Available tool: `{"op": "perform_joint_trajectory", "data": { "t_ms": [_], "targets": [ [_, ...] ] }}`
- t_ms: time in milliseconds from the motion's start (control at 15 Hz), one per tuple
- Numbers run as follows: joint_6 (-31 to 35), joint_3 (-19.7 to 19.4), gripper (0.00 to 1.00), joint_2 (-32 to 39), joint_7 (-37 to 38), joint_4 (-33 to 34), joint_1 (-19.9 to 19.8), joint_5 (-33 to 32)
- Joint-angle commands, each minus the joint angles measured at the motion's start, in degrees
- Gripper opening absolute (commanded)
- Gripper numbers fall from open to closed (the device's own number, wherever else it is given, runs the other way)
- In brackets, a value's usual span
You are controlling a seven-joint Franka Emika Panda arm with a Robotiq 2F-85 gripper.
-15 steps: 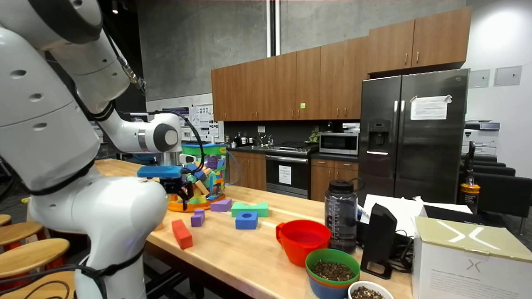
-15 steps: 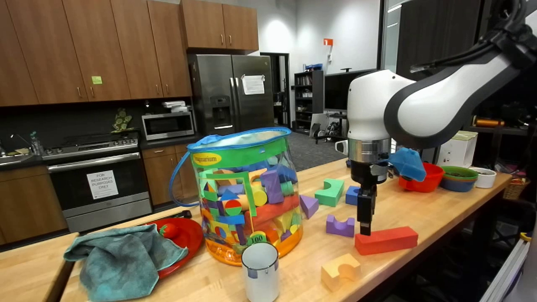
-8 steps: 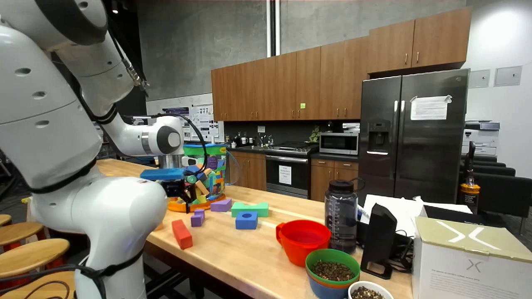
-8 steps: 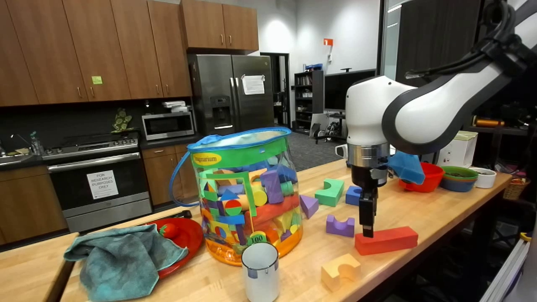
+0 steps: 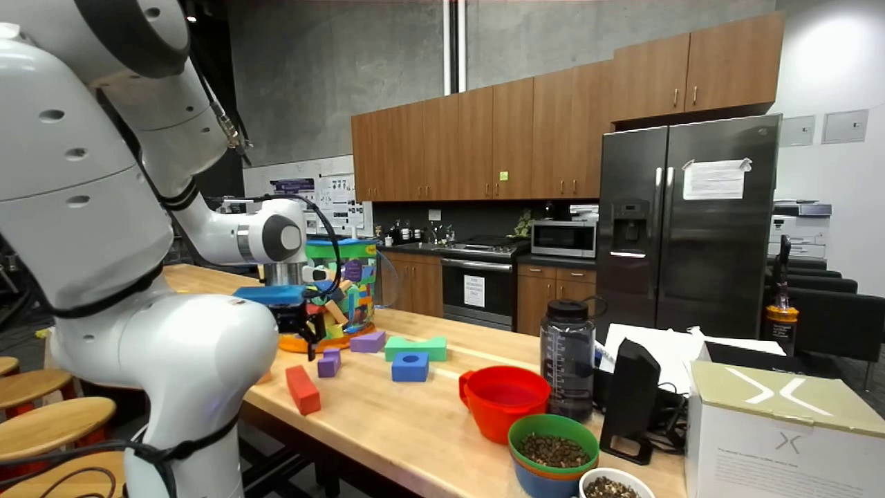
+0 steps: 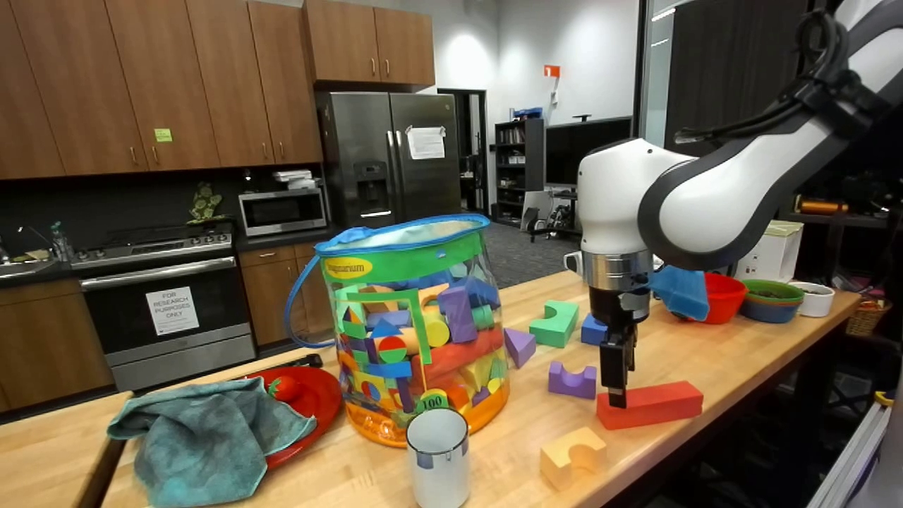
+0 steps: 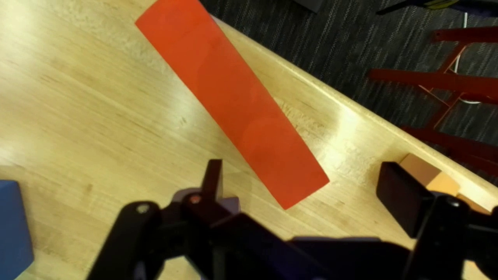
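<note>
I'd say approach: tool (image 7: 301,177) spread, empty, near the red oblong foam-looking block (image 7: 233,101) running toward 11 o'clock in wrist view; next likely wants aligning, lowering.

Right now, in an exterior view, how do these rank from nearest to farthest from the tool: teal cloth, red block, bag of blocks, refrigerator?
1. Red block: right by the tool.
2. Bag of blocks: left in that view.
3. Teal cloth: farther left, beyond it.
4. Refrigerator: in the background.
</note>
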Motion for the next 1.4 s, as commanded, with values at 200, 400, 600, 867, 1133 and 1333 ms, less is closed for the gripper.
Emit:
{"op": "perform_joint_trajectory", "data": {
  "t_ms": [200,400,600,867,1133,1333],
  "targets": [
    [7.2,3.0,1.00,3.8,8.7,0.0,-0.6,-1.8],
    [8.9,4.0,1.00,5.4,10.7,0.0,-0.6,-2.2],
    [7.9,4.3,1.00,6.0,11.5,0.1,-1.1,-4.6],
    [6.4,4.3,1.00,5.7,13.4,0.1,-2.5,-9.5],
    [4.2,4.1,1.00,5.5,15.1,0.1,-3.1,-11.1],
    [1.6,4.0,1.00,5.5,15.9,0.1,-2.2,-9.1]
  ]
}}
